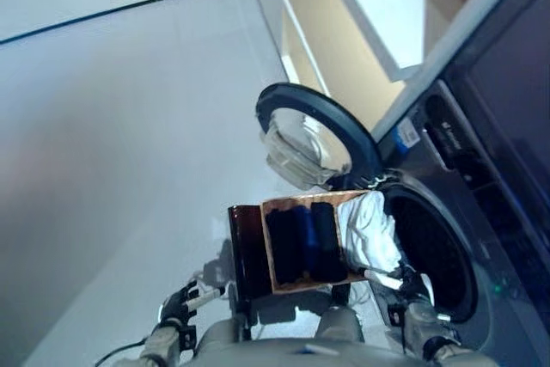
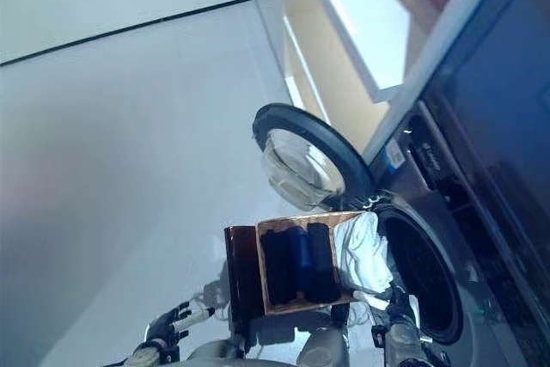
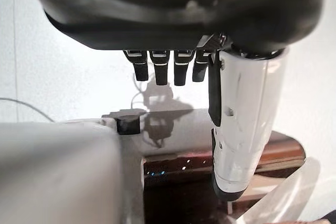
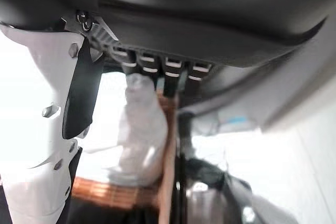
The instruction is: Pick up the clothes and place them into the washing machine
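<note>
a white garment (image 1: pixel 368 231) lies beside black and dark blue rolled clothes (image 1: pixel 302 241) in a tan-brown basket (image 1: pixel 272 257). the washing machine (image 1: pixel 455 238) is dark grey, its round door (image 1: pixel 302 131) rimmed dark blue-grey around clear glass. the floor (image 1: pixel 112 143) is pale grey-white, crossed by one thin dark line.

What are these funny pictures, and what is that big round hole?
A walking robot took them. Two pictures come from cameras in its head, looking down; two come from cameras on its wrists. The round hole is a washing machine with its door swung open. Beside it stands a brown basket with dark clothes inside and a white cloth hanging over its edge nearest the hole. The left robot hand and the right robot hand both hold nothing, fingers loose.
</note>
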Controlling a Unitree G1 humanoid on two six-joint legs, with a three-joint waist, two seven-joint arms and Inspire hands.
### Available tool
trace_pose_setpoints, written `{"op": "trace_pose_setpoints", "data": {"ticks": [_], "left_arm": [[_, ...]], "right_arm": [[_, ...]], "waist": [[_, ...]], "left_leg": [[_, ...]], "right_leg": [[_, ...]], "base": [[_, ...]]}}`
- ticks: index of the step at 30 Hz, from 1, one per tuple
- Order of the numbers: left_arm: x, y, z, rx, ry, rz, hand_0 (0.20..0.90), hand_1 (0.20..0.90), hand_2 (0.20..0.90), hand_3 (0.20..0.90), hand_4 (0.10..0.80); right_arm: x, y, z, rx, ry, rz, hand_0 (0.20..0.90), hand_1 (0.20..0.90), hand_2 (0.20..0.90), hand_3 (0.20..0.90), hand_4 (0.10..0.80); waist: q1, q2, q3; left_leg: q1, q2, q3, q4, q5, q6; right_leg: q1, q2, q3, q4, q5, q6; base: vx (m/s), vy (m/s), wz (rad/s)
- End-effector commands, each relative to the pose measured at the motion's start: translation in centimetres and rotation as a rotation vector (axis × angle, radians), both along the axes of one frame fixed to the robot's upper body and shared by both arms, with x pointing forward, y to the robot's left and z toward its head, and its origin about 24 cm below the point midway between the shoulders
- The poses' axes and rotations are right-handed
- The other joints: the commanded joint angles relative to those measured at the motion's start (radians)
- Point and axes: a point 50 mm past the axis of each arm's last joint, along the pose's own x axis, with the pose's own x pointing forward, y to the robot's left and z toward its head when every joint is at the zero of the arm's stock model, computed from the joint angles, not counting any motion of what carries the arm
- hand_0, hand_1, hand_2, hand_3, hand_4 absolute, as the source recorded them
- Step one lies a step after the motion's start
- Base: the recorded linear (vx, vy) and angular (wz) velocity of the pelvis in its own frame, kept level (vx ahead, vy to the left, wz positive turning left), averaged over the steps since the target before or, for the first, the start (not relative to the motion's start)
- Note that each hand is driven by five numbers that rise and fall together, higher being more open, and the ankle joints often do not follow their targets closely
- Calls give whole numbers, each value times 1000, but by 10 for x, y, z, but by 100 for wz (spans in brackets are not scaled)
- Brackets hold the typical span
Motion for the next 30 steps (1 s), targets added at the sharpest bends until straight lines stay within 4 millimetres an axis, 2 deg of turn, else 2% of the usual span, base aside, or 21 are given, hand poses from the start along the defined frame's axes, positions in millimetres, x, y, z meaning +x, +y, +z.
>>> {"op": "trace_pose_setpoints", "data": {"ticks": [1, 5, 12, 16, 25, 30], "left_arm": [[5, 22, 7, 90, -27, -7, 900, 900, 900, 900, 800], [-1, 26, 6, 103, -4, -4, 900, 900, 900, 900, 800], [-5, 35, 7, 124, 2, 13, 900, 900, 900, 900, 800], [-5, 37, 8, 123, -5, 22, 900, 900, 900, 900, 800], [-7, 39, 8, 133, 8, 24, 900, 900, 900, 900, 800], [-11, 42, 7, 144, 39, 14, 900, 900, 900, 900, 800]], "right_arm": [[30, -20, 26, -135, -80, 29, 900, 900, 900, 900, 800], [28, -12, 22, -116, -81, 54, 900, 900, 900, 900, 800], [12, 15, 6, -1, -105, 81, 900, 900, 900, 900, 800], [1, 24, -1, 48, -95, 75, 900, 900, 900, 900, 800], [-28, 20, -17, 44, 33, 10, 900, 900, 900, 900, 800], [-58, 7, -25, 20, 167, -60, 900, 900, 900, 900, 800]], "waist": [[32, -29, -3], [26, -42, -5], [3, -72, -27], [-11, -84, -30], [-14, -96, -34], [-5, -94, -46]], "left_leg": [[-3, 102, 47, 66, -32, -92], [10, 100, 43, 63, -40, -92], [52, 103, 46, 46, -55, -92], [73, 105, 54, 42, -63, -92], [96, 104, 60, 34, -68, -90], [110, 100, 54, 20, -70, -89]], "right_leg": [[-128, -68, 69, 126, 127, 53], [-114, -70, 70, 125, 127, 57], [-97, -70, 76, 125, 125, 66], [-98, -66, 92, 128, 125, 69], [-96, -61, 105, 123, 126, 70], [-88, -65, 105, 121, 128, 71]], "base": [[0, 0, 0], [0, 0, 0], [0, 0, 0], [-1, 5, -3], [-4, 2, -4], [0, 0, 0]]}}
